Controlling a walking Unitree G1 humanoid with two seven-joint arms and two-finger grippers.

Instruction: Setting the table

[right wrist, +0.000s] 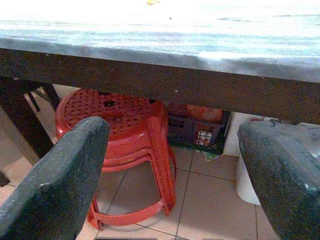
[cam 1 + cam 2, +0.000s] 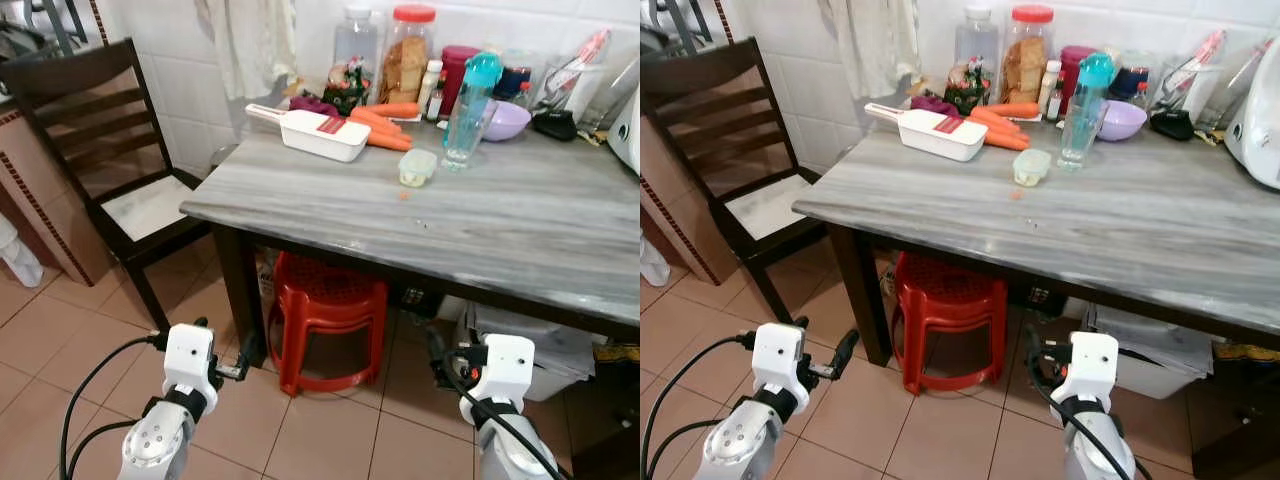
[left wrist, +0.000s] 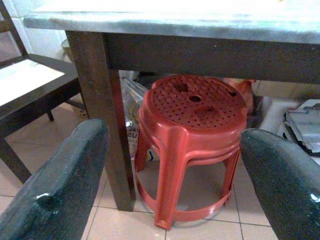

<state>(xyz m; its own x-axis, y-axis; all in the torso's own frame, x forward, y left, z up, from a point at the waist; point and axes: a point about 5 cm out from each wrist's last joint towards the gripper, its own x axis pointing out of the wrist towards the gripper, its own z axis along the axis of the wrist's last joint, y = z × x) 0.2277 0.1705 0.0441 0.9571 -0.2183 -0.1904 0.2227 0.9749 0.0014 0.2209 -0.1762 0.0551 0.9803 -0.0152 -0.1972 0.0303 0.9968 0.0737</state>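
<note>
Both the left gripper [image 3: 172, 175] and right gripper [image 1: 172, 175] hang spread apart before the grey streaked table [image 2: 520, 220], near a perforated red plastic stool [image 2: 328, 318].

The white appliance [image 2: 1258, 110] at the right edge is cut off by the frame. Under the table [image 2: 520, 215], a dark crate [image 1: 192, 132] sits half hidden behind the red stool [image 1: 120, 135], its contents unreadable. Jar labels along the top are too small to tell.

A stool [image 2: 330, 318] stands under the table [image 2: 520, 215], a chair [image 2: 95, 150] to its left. Carrots [image 2: 385, 125], a slicer [image 2: 315, 130] and a bottle [image 2: 470, 105] sit at the far side.
</note>
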